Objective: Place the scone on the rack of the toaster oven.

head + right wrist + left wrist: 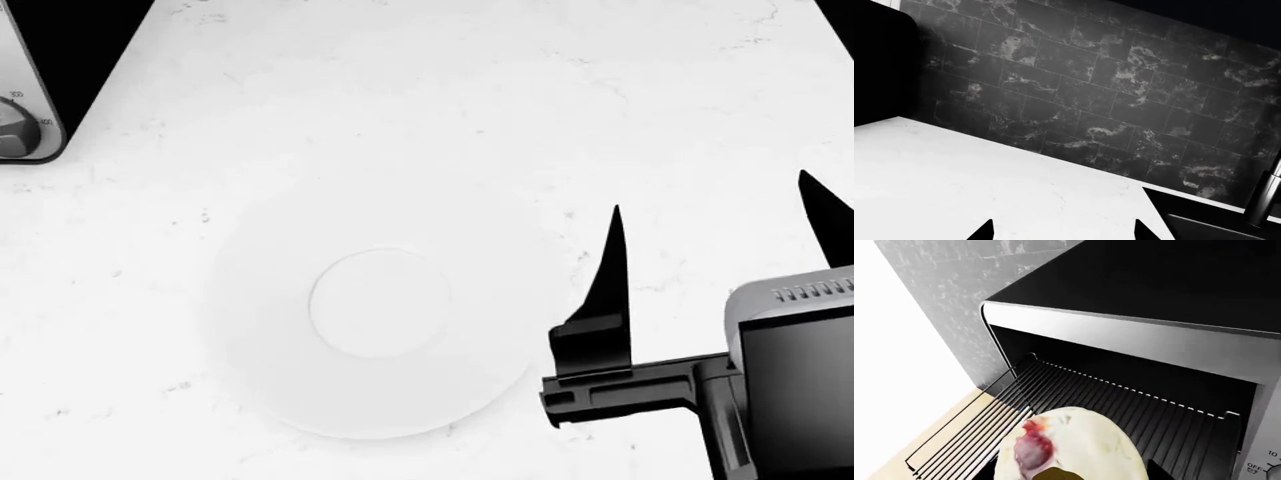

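1. The toaster oven (1134, 335) sits at the far left of the worktop (441, 110); the head view catches only its dial corner. In the left wrist view its cavity is open, and the rack (1074, 400) is drawn partly out, its front bar reaching past the oven mouth.
2. The scone (1071, 447) fills the near part of the left wrist view, hanging above the front wires of the rack. The left gripper's fingers are not clearly seen, but it appears to be holding the scone; whether scone and wires already touch cannot be told.
3. To place it well, I would lower it straight down, centred across several wires and away from the front bar, releasing only once it rests flat.
4. The plate (380, 305) lies bare mid-worktop.
5. The right gripper (714, 235) hovers just beside the plate, its jaws spread wide and holding nothing; best kept idle there.
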You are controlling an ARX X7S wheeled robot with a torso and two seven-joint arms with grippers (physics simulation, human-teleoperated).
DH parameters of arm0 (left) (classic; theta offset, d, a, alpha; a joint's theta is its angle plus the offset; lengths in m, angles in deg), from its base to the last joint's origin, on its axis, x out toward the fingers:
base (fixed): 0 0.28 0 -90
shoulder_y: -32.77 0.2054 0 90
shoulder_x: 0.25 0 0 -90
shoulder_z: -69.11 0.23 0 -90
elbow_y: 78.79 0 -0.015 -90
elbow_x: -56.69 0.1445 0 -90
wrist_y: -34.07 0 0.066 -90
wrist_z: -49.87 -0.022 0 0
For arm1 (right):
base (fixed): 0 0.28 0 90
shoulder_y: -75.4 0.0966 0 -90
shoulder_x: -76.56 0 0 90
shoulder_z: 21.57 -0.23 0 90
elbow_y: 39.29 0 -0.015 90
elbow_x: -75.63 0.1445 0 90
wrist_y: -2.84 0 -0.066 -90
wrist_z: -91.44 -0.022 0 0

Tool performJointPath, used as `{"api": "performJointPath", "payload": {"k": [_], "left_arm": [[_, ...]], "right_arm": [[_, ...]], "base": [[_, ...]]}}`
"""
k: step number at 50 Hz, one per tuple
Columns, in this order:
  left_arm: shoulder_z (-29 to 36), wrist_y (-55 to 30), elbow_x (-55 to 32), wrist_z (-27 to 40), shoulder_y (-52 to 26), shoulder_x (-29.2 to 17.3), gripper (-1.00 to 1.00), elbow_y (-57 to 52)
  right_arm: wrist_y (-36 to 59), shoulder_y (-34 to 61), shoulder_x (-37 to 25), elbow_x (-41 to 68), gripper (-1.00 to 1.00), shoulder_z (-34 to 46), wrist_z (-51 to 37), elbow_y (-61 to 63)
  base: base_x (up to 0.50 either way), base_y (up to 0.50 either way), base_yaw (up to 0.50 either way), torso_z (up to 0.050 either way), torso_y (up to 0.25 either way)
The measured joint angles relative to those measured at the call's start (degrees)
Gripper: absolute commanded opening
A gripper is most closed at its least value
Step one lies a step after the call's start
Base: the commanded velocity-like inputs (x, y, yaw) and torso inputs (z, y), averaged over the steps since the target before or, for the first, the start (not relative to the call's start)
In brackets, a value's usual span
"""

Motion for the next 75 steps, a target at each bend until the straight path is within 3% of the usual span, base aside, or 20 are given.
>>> {"api": "performJointPath", "payload": {"k": [46,47,66,75], "left_arm": [[-0.55,1.51,-0.15,-0.63,2.57,0.72,-1.0,3.0],[-0.51,1.45,-0.13,-0.64,2.51,0.76,1.0,3.01],[0.83,-0.44,-0.48,-2.69,-0.25,2.62,1.0,-1.99],[-1.43,-2.9,-4.75,0.01,-0.2,1.04,1.0,-10.1]], "right_arm": [[-2.15,-2.52,-0.53,-1.12,1.0,0.11,0.28,-0.21],[-2.16,-2.51,-0.54,-1.1,1.0,0.12,0.27,-0.21],[-2.79,-3.04,-0.63,-1.16,1.0,0.33,0.37,-0.29],[-3.33,-3.48,-0.58,-1.47,1.0,0.43,0.57,-0.5]], "base": [[0.0,0.0,0.0,0.0,0.0],[0.0,0.0,0.0,0.0,0.0],[0.0,0.0,0.0,0.0,0.0],[0.0,0.0,0.0,0.0,0.0]]}}
